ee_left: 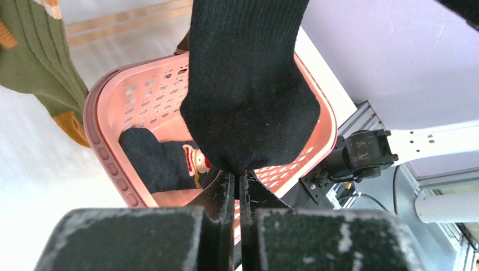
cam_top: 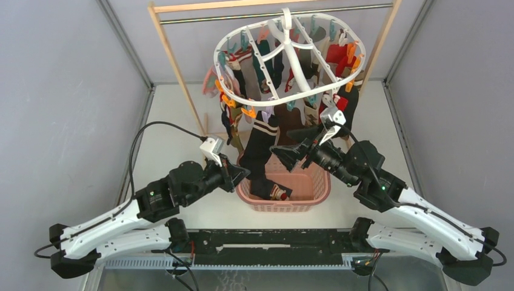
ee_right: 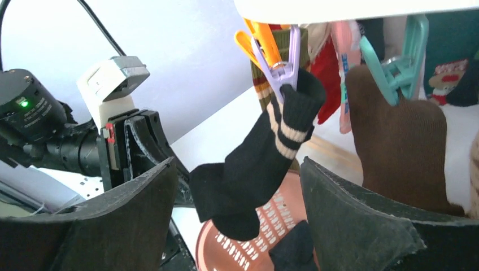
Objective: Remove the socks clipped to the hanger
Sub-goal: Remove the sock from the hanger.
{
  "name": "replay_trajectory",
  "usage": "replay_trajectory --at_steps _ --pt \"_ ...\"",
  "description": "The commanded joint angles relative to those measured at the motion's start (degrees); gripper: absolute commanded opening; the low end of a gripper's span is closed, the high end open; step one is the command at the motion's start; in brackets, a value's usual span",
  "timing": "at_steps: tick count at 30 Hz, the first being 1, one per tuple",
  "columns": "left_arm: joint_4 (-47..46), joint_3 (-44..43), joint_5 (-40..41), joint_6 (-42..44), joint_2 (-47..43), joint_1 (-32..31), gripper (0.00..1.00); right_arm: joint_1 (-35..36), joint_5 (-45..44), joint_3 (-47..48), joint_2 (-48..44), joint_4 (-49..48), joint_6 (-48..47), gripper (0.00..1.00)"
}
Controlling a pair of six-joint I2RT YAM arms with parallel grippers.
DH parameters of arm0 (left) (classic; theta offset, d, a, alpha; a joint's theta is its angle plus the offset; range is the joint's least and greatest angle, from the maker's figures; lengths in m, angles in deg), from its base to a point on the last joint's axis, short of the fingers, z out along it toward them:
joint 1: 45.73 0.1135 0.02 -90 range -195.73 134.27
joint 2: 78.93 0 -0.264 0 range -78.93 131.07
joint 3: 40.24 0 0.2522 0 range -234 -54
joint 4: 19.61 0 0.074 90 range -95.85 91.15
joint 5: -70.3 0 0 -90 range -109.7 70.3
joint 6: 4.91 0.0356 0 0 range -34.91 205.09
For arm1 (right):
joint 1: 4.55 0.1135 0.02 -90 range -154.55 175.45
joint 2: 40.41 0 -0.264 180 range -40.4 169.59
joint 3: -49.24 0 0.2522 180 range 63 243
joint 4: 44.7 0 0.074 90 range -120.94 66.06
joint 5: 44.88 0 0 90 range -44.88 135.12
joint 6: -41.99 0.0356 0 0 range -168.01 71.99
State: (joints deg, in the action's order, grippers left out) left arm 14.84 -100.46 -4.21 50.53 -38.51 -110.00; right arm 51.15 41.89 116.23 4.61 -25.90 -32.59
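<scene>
Left gripper [ee_left: 238, 183] pinched shut on the toe of the soft, light black tan-striped sock [ee_left: 245, 101], its cuff held by a lilac clip [ee_right: 282, 68] under the white oval plastic hanger [cam_top: 216, 57]; right gripper [ee_right: 237, 169] wide open, empty; best hold judged near the cuff.

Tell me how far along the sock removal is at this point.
Done: at least one dark sock lies in the pink basket. In hand: the left gripper is shut on the toe of a black striped sock, whose cuff a lavender clip holds; the right gripper is open near it. Left: many socks hang clipped to the hanger.
</scene>
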Motion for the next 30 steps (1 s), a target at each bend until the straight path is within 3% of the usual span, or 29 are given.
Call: replay_trajectory --at_steps 1,16,30 --pt "2.79 -6.0 0.88 -0.67 -0.42 -0.31 0.0 0.62 -2.29 3.11 3.08 -6.41 -5.5 0.87" --pt "8.33 -12.09 0.35 -0.93 -1.49 -0.33 0.01 -0.22 -9.56 4.42 10.02 -17.93 -8.56 0.84" --pt "9.81 -13.88 -1.8 -0.94 -2.32 -0.33 0.01 -0.63 -12.78 6.59 15.13 -21.21 -8.83 0.83"
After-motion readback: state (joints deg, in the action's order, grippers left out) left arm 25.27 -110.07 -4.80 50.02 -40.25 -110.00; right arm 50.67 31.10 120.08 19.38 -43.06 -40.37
